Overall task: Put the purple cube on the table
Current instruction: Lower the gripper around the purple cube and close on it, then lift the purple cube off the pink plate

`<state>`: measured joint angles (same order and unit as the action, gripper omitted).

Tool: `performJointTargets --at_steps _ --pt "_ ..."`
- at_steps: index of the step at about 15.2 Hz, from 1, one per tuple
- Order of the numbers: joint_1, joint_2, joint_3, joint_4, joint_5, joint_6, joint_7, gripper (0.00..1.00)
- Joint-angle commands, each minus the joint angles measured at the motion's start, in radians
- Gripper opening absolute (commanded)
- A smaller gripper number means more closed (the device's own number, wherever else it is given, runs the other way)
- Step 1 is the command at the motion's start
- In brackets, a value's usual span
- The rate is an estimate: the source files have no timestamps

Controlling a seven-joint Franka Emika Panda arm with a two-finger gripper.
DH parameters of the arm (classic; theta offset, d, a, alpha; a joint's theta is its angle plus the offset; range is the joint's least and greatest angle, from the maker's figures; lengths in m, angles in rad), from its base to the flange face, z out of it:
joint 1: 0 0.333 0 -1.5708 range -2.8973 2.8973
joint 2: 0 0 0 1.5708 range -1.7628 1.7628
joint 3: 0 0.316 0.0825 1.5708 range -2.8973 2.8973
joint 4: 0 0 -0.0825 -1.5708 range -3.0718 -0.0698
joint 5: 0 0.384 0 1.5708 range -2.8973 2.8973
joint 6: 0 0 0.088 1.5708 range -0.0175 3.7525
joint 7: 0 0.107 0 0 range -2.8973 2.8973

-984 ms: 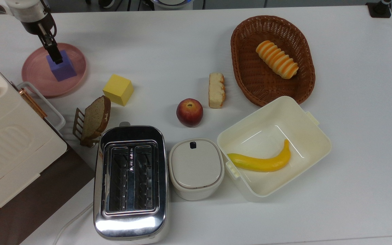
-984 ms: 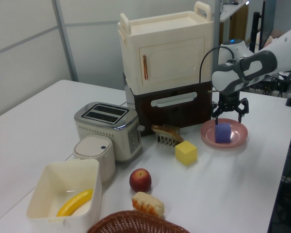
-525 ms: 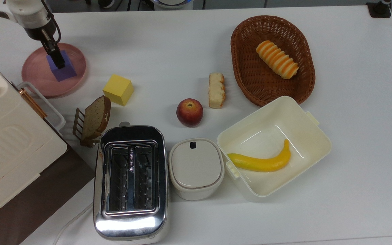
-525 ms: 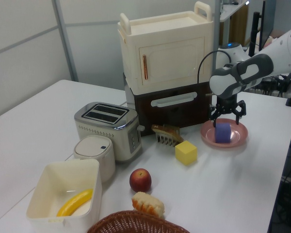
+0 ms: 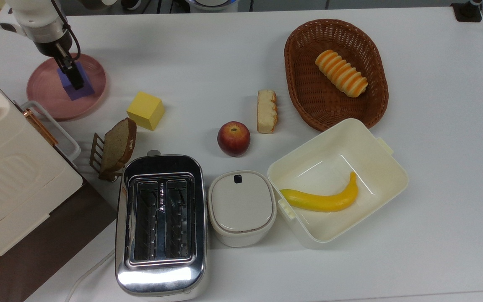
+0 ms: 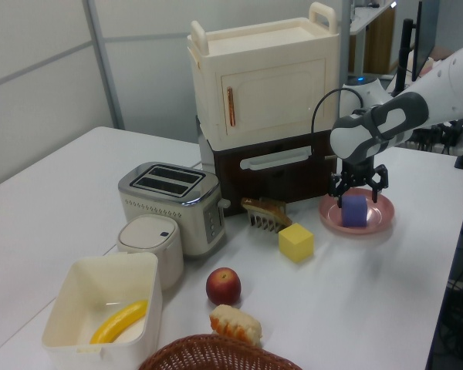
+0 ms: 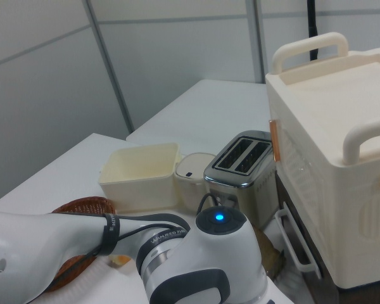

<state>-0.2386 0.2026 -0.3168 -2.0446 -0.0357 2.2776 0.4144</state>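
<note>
Resting on the round pink plate [image 5: 48, 86], the small matte blue-violet cube [image 5: 80, 86] is straddled by the tool [image 5: 74, 77], whose fingers are seen spread around it in the left view [image 6: 358, 187], not yet clamped. For a sound grasp, the fingers should be lowered squarely over opposite faces and closed firmly before lifting. The bare white counter [image 5: 208, 54] beside the solid yellow cube [image 5: 145, 110] would suit the placement.

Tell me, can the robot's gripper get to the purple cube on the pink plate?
Probably yes. The gripper hangs right over the purple cube, its fingers down at the cube, and nothing else lies on the plate to block it.
</note>
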Motion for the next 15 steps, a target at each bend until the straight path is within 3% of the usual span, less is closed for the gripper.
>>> performJointTargets --at_steps 1,10,15 --pt "0.010 -0.006 -0.005 -0.009 -0.012 0.036 -0.034 0.26" --pt "0.015 -0.040 0.011 -0.009 -0.012 0.019 -0.034 0.26" --pt "0.021 -0.195 0.111 -0.005 -0.012 -0.151 -0.020 0.27"
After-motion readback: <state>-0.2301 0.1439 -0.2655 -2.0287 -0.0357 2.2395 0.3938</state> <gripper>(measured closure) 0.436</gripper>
